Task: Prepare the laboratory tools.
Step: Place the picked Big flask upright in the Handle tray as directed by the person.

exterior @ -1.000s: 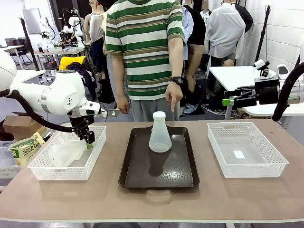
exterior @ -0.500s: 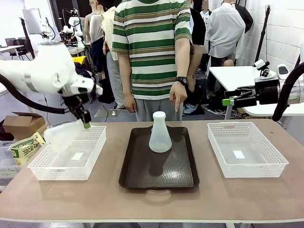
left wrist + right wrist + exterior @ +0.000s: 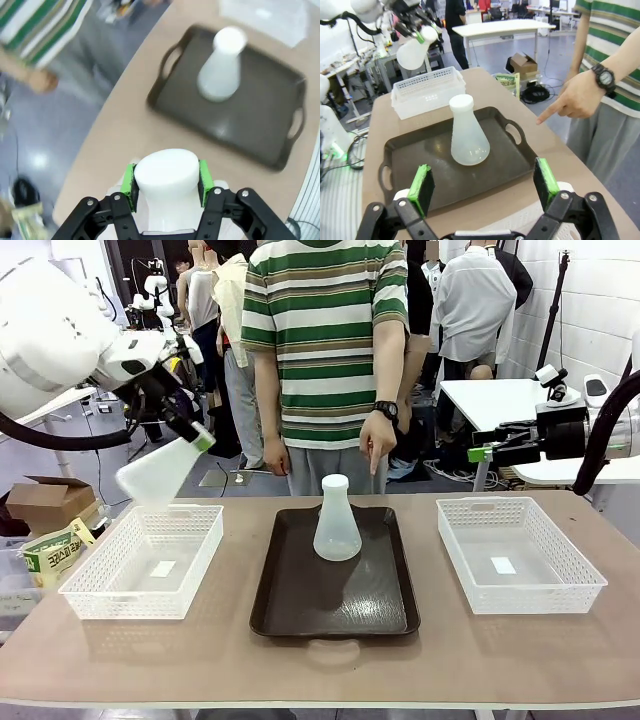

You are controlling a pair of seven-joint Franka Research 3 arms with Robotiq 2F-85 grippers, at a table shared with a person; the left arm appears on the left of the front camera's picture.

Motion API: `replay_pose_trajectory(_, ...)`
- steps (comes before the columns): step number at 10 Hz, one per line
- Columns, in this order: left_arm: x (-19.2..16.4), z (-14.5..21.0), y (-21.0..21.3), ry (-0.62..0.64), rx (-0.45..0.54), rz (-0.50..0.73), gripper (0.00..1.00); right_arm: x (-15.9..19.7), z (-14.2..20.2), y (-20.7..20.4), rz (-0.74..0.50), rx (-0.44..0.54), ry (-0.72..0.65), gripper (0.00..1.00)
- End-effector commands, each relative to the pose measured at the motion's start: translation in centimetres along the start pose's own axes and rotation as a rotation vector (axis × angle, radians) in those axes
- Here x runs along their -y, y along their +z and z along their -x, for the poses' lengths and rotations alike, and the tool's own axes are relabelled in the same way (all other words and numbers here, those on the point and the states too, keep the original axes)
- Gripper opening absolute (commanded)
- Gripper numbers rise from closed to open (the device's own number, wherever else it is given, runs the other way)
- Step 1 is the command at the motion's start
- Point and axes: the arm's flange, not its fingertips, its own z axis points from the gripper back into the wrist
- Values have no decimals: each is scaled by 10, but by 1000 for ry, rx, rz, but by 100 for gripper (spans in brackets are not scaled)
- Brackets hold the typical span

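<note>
Left jaws grip a flask (image 3: 160,472); another flask (image 3: 337,519) stands in tray (image 3: 285,610).

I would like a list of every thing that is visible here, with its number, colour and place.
flask on the tray: one, frosted white, upright on the tray's far half.
held flask: one, frosted white, tilted in the air above the left basket, neck gripped.
tray: one, dark brown, table middle.
left basket: one, white mesh, left of the tray.
right basket: one, white mesh, right of the tray.
table: one, tan.
person's hand: one, pointing down beyond the tray.
left pincer: black, green pads, shut on the held flask.
right pincer: open, off the table's right side.
</note>
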Motion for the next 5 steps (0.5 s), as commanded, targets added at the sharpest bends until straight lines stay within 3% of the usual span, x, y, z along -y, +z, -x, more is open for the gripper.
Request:
replay_pose_trajectory(1, 16, 6, -1, -225, 285, 178, 0, 0, -1, -1, 4, -18, -13, 100)
replay_pose_trajectory(2, 19, 4, -4, -329, 420, 214, 0, 0, -1, -1, 4, -18, -13, 100)
replay_pose_trajectory(3, 20, 11, -7, -400, 616, 321, 0, 0, -1, -1, 4, -18, -13, 100)
replay_pose_trajectory(5, 16, 22, -11, -437, 800, 401, 0, 0, -1, -1, 4, -18, -13, 100)
